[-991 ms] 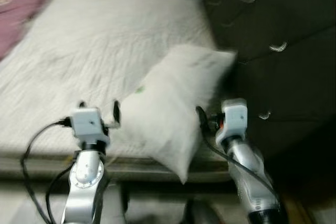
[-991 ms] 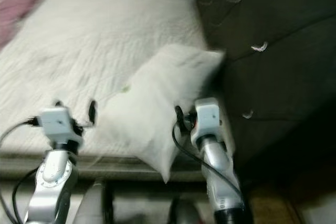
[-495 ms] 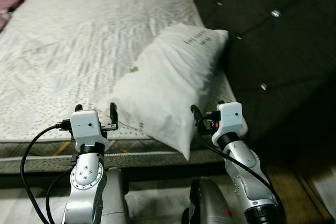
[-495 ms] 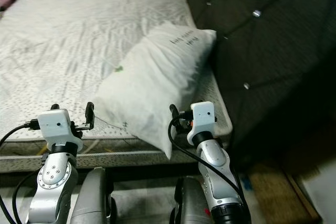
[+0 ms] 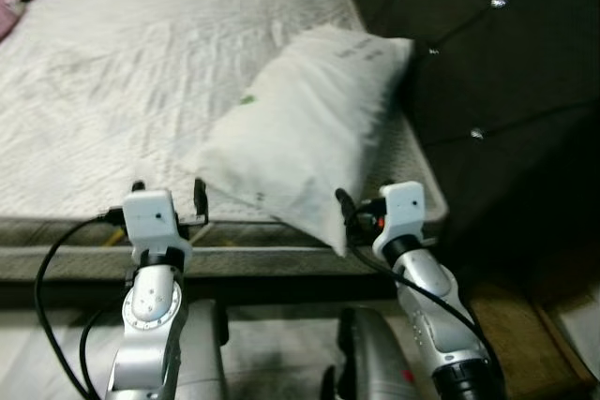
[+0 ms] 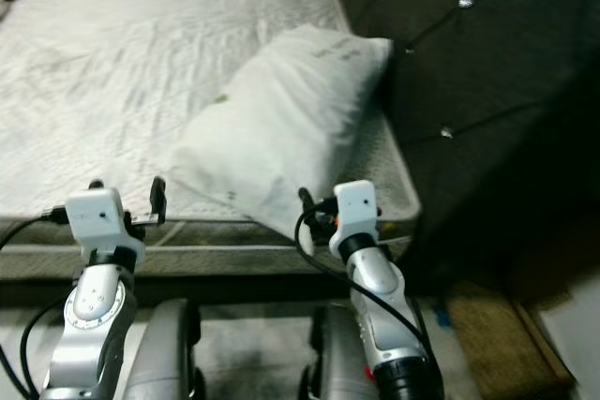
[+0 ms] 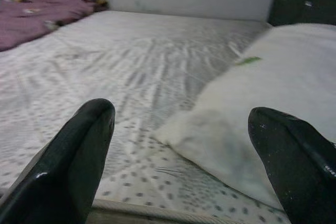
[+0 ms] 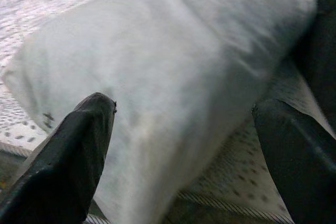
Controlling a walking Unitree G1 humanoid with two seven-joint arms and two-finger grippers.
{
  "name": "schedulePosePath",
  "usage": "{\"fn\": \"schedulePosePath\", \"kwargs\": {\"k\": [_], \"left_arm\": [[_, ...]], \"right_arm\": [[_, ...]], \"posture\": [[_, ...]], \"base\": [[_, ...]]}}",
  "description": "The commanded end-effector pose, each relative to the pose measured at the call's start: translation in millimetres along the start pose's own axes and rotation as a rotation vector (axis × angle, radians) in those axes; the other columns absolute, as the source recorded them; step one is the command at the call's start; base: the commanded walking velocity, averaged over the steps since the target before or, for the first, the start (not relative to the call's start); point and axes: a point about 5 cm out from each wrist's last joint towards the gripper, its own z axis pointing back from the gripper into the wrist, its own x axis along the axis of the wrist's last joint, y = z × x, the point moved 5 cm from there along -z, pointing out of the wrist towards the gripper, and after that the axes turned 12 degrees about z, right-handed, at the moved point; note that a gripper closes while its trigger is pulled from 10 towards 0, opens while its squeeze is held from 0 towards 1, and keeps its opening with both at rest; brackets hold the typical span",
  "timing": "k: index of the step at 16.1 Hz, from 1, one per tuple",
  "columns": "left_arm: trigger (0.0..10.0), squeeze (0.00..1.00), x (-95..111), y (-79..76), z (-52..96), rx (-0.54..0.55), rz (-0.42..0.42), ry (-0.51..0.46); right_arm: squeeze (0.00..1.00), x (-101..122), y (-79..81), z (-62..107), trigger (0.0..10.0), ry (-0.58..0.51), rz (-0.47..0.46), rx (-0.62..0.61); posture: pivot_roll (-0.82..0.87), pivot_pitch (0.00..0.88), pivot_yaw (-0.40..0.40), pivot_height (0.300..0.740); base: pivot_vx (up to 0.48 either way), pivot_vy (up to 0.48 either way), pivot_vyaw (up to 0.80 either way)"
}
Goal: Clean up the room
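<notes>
Both arms raised forward at the mattress's (image 5: 141, 91) near edge. Left gripper (image 5: 169, 196) fingers spread, holding nothing, just left of the pillow's (image 5: 305, 133) near corner. Right gripper (image 8: 184, 145) also spread, at the pillow's near-right end. Pillow lies diagonally against the dark headboard (image 5: 487, 72). Purple blanket (image 7: 42, 3) far left, cut off.

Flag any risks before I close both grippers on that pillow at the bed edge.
The pillow overhangs the mattress edge, so a nudge could tip it off. The left gripper sits beside its corner and may close on nothing. The right gripper could pinch only loose fabric.
</notes>
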Motion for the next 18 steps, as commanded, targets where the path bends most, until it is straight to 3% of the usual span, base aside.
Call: {"fn": "schedulePosePath", "kwargs": {"k": [1, 8, 18], "left_arm": [[10.0, 0.0, -2.6, -1.5, 2.6, -0.002, 0.008, 0.009], [10.0, 0.0, -6.0, -2.7, 2.6, -0.01, 0.014, 0.015], [10.0, 0.0, -7.7, -6.4, 0.4, -0.034, 0.023, 0.015]], "right_arm": [[0.0, 1.5, -0.5, -0.8, 10.0, -0.006, 0.01, 0.001], [0.0, -1.1, 1.2, -2.0, 10.0, -0.009, -0.028, 0.007], [0.0, -1.4, 3.1, -4.7, 10.0, -0.014, -0.04, 0.015]], "posture": [[0.03, 0.149, -0.077, 0.58], [0.03, 0.132, -0.077, 0.58], [0.03, 0.115, -0.076, 0.58]], "base": [[0.0, 0.0, 0.79], [0.041, 0.0, 0.0], [0.397, 0.0, 0.0]]}}
